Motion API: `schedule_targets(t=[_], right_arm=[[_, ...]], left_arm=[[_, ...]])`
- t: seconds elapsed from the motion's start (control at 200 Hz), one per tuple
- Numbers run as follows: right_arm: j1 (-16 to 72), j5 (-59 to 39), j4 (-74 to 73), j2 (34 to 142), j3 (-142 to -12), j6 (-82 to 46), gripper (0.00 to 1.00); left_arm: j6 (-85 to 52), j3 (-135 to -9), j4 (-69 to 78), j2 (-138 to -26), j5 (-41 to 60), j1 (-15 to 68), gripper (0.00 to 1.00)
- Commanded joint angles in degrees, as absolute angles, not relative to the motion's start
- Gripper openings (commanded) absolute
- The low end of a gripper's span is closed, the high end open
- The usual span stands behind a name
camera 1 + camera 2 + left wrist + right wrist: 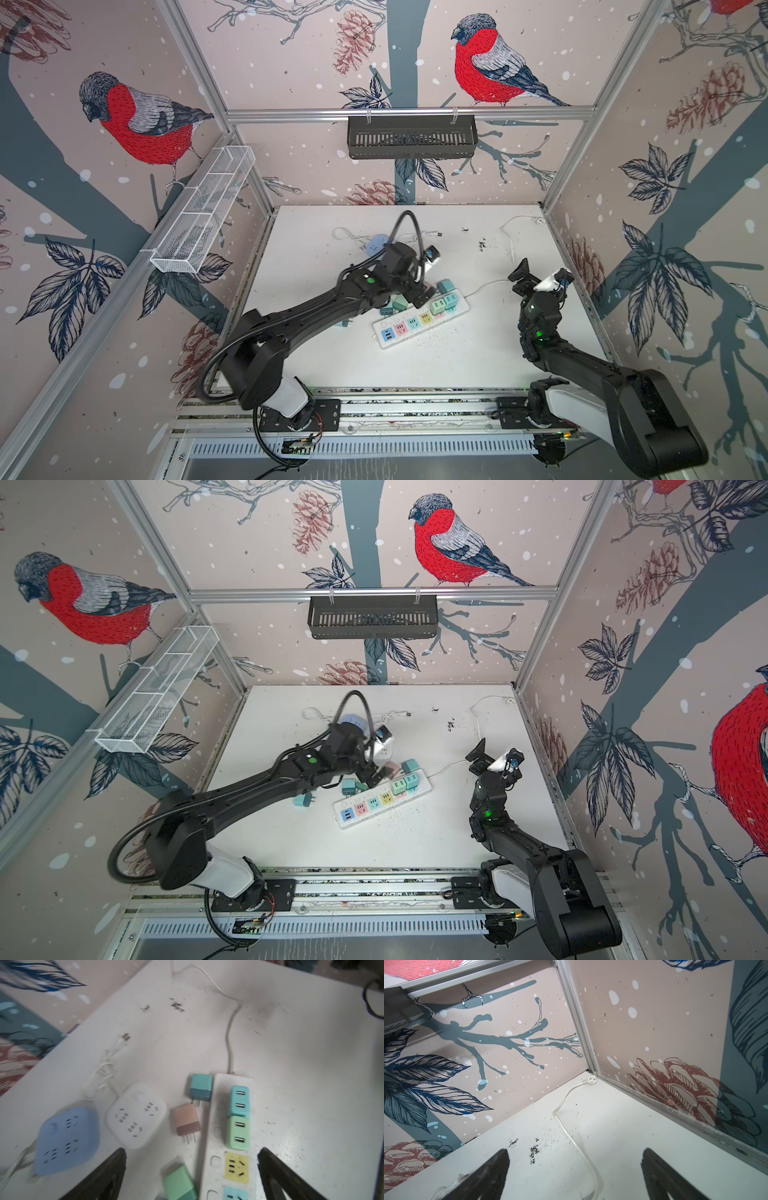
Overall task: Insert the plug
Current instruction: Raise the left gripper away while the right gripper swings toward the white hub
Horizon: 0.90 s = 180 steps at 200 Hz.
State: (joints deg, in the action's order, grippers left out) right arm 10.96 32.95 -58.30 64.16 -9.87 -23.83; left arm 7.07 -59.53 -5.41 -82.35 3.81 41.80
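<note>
A white power strip point(419, 323) point(216, 1118) with coloured sockets lies mid-table. A teal plug point(239, 1101) and a light green plug point(238, 1132) stand inserted side by side at its cord end; the yellow socket point(236, 1167) beside them is bare. Loose plugs lie along the strip: a pink one point(186, 1120), a teal one point(200, 1089) and a green one point(179, 1183). My left gripper point(191, 1151) point(419, 293) hovers open and empty over the strip. My right gripper point(575, 1151) point(524, 275) is open, empty, raised at the right.
A blue cube socket point(66, 1140) and a white cube socket point(137, 1114) with a coiled cord sit behind the loose plugs. The strip's cord point(229, 1043) runs to the back right corner point(590, 1080). A black basket point(411, 137) and a white wire basket point(203, 208) hang on the walls.
</note>
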Motion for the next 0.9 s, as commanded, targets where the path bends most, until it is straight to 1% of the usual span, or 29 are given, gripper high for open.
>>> schedule_targets(t=[0.0, 0.08, 0.13, 0.19, 0.275, 0.36, 0.41, 0.45, 0.475, 0.51, 0.535, 0.57, 0.61, 0.65, 0.68, 0.73, 0.795, 0.896], right_arm=[[11.32, 34.88, -58.94, 64.47, -10.44, -24.79, 1.00], [11.81, 40.93, -56.40, 64.26, -12.50, -27.89, 1.00], [11.93, 44.40, -48.73, 63.44, -15.55, -33.74, 1.00], [11.82, 45.25, -38.51, 62.78, -19.99, -40.28, 1.00], [12.01, 39.39, -27.58, 61.96, -26.22, -44.04, 1.00], [12.19, 30.74, -22.04, 61.38, -30.34, -45.25, 1.00], [12.27, 26.49, -16.36, 60.72, -33.27, -45.59, 1.00], [12.88, 26.10, -10.63, 59.84, -35.90, -46.27, 1.00], [13.44, 26.27, -9.02, 59.15, -36.64, -45.63, 1.00], [14.20, 26.20, -9.26, 58.21, -36.34, -43.98, 1.00], [14.65, 24.73, -10.69, 57.35, -35.51, -41.60, 1.00], [14.72, 19.68, -13.90, 55.99, -33.91, -36.78, 1.00], [14.68, 11.32, -17.13, 54.19, -31.88, -33.27, 1.00], [14.80, 4.72, -18.53, 52.52, -30.48, -31.59, 1.00], [15.28, 2.48, -18.45, 51.42, -29.82, -31.70, 1.00], [17.10, 3.24, -17.21, 49.80, -29.30, -32.34, 1.00], [20.93, 7.45, -13.13, 49.87, -31.08, -31.56, 1.00], [27.73, 15.70, -3.40, 55.11, -38.63, -30.65, 1.00]], left_arm=[[-6.77, -50.22, 15.37, -74.14, 2.16, 35.60, 0.98], [-8.51, -44.90, 20.29, -67.65, -0.99, 33.01, 0.98], [-7.13, -42.10, 23.30, -64.21, -3.56, 32.94, 0.98], [-7.20, -38.37, 27.78, -60.92, -6.94, 32.91, 0.98], [-11.09, -34.89, 33.76, -58.66, -15.74, 32.96, 0.98], [-17.15, -34.66, 35.36, -59.26, -25.75, 32.93, 0.98], [-23.61, -35.55, 31.58, -59.38, -33.71, 32.88, 0.98], [-29.77, -35.98, 26.84, -58.51, -38.93, 32.94, 0.98], [-31.40, -35.49, 25.19, -57.60, -40.47, 32.94, 0.97], [-30.03, -33.83, 25.92, -55.70, -40.35, 32.96, 0.97], [-27.85, -31.40, 29.20, -54.05, -39.66, 32.95, 0.97], [-24.96, -27.40, 34.82, -51.60, -39.13, 32.95, 0.97], [-22.86, -22.65, 41.90, -48.76, -38.71, 32.64, 0.97], [-20.69, -18.56, 47.32, -45.85, -36.72, 31.64, 0.97], [-18.05, -16.47, 49.43, -43.64, -34.37, 30.99, 0.97], [-15.71, -16.84, 44.05, -40.13, -32.78, 30.85, 0.97], [-11.93, -17.67, 38.65, -37.36, -29.04, 30.75, 0.97], [-7.85, -13.53, 43.90, -35.35, -20.04, 30.75, 0.98]])
